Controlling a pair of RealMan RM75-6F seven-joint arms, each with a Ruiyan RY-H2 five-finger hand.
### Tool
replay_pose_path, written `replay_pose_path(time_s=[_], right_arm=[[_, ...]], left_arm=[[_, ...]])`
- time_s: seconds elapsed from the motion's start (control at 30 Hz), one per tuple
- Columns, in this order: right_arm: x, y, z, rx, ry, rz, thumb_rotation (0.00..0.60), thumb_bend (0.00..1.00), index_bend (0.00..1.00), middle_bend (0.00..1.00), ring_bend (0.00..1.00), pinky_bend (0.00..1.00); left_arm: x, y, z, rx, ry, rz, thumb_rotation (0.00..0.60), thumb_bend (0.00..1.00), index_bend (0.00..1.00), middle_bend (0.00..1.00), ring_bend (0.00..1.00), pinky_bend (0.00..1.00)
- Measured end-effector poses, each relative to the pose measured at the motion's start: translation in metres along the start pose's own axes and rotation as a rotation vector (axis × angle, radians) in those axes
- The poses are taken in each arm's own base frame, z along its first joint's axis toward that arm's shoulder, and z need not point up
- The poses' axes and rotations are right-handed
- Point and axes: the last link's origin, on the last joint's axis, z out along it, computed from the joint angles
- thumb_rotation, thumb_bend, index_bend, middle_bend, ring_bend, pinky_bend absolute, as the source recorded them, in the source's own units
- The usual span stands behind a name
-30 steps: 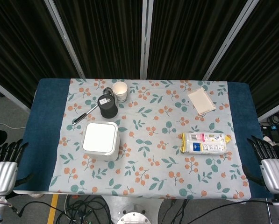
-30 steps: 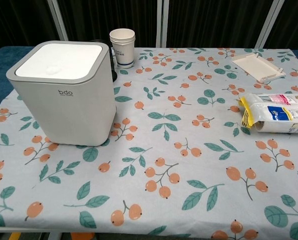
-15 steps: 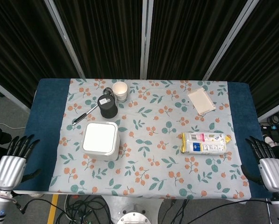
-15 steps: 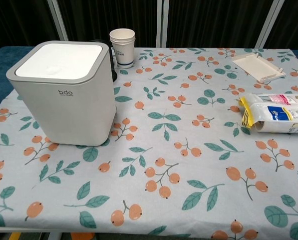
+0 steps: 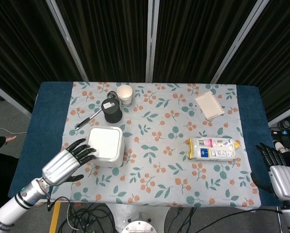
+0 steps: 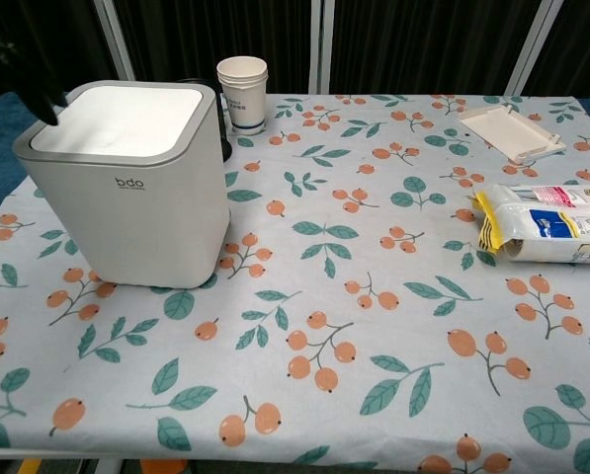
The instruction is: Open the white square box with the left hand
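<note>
The white square box [image 5: 104, 145] stands with its lid shut on the left half of the floral tablecloth; in the chest view the box [image 6: 126, 188] fills the left side, a grey rim around its white lid. My left hand [image 5: 64, 165] hovers over the table at the box's front-left corner, fingers spread and empty, the fingertips [image 5: 88, 151] at the box's left edge. In the chest view only dark fingers of the left hand [image 6: 20, 71] show beside the lid's far-left corner. My right hand [image 5: 280, 177] hangs off the table's right edge, fingers apart, holding nothing.
Behind the box stand a black cylinder [image 5: 111, 110] and a paper cup [image 5: 125, 93], with a black pen [image 5: 89, 118] to the left. A snack packet [image 5: 213, 148] lies right of centre and a flat white tray [image 5: 209, 105] at the back right.
My left hand has swung from off the table's left edge in over the table, up to the box's front-left corner. The right hand and the box have not moved.
</note>
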Motion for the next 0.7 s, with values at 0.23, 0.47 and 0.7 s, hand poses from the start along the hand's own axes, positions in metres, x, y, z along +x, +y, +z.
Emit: replay_pose_path(time_s=[0.23,0.47,0.7], right_arm=[[-0.001,0.001,0.002,0.001,-0.004,0.000,0.600,0.29,0.00,0.00,0.00,0.00],[0.000,0.002,0.002,0.000,-0.006,0.001,0.600,0.29,0.00,0.00,0.00,0.00],[0.001,0.002,0.001,0.001,-0.002,0.003,0.600,0.29,0.00,0.00,0.00,0.00]], left_arm=[[-0.003,0.006,0.029,-0.063,-0.015,-0.003,0.600,0.00,0.30,0.23,0.21,0.14],[-0.019,-0.002,0.045,-0.015,-0.094,-0.023,0.600,0.00,0.30,0.23,0.21,0.14],[-0.029,-0.003,0.042,0.011,-0.142,-0.037,0.600,0.00,0.29,0.23,0.21,0.14]])
